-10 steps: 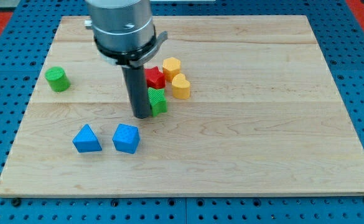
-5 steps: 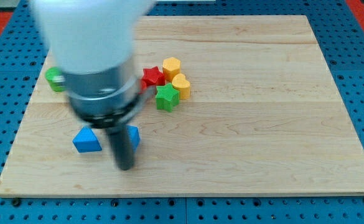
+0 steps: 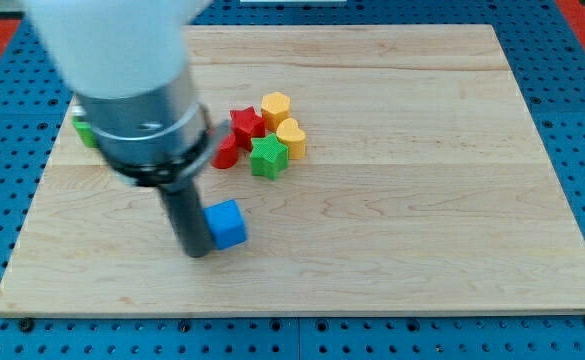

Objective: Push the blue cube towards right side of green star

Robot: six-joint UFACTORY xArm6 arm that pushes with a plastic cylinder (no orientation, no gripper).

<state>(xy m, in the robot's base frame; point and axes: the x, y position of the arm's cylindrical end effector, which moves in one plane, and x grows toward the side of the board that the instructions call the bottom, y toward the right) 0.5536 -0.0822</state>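
A blue pegboard point(image 3: 582, 120) surrounds a pale wooden board point(image 3: 422, 180), which fills most of the view and carries every block. Over the board's left part hangs the arm point(image 3: 122, 70), the largest body above the surface: a white upper housing, blurred, then a grey metal collar, then a straight dark rod running down toward the view's bottom. The rod ends in my tip point(image 3: 196, 253), which rests on the board in its lower left part. The arm has no jaws; it ends in the plain rod alone.

The blue cube point(image 3: 226, 223) sits just to the view's right of my tip and appears to touch the lower rod on its left face. It lies below and slightly left of the green star point(image 3: 268, 157), apart from it, with bare wood between the two.

The green star belongs to a tight cluster near the board's centre-left. A red star point(image 3: 245, 124) lies just above and left of it. A second red block point(image 3: 226, 152), its shape not clear, lies beside the green star on the view's left, partly behind the collar. A yellow hexagonal block point(image 3: 276, 106) stands at the cluster's top, and a yellow heart-shaped block point(image 3: 291, 138) sits just to the green star's upper right, close against it.

A green block point(image 3: 80, 130) shows only as a sliver at the left edge of the arm, mostly hidden; its shape cannot be told.
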